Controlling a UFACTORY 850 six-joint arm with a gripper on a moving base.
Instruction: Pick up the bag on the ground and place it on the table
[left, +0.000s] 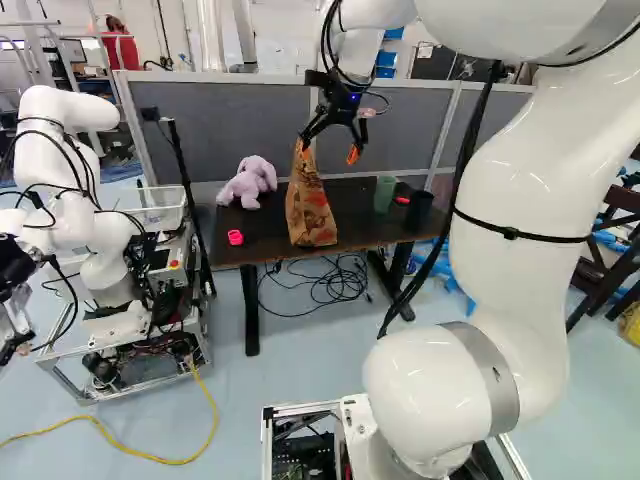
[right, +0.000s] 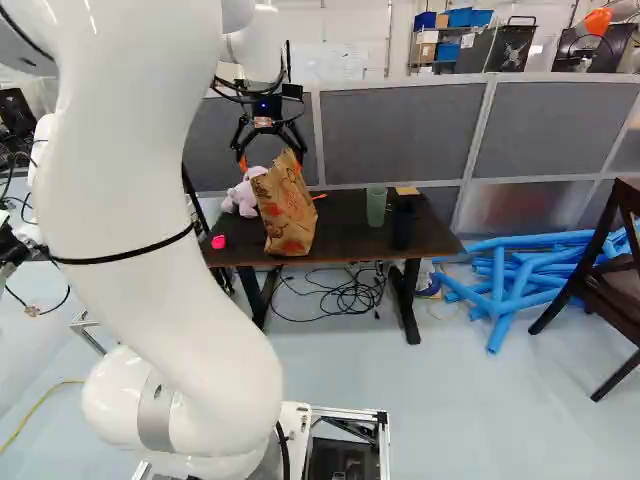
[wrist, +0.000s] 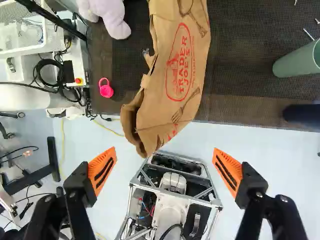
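On my feeds the bag looks like creased, matt paper, the worktop finely textured, the toy soft plush; my arm shines smooth and glossy, the chair looks like dark wood.

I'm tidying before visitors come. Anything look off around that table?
The paper bag stands creased and lopsided near the front edge of the table; black cables lie tangled on the floor beneath. I see no spill.
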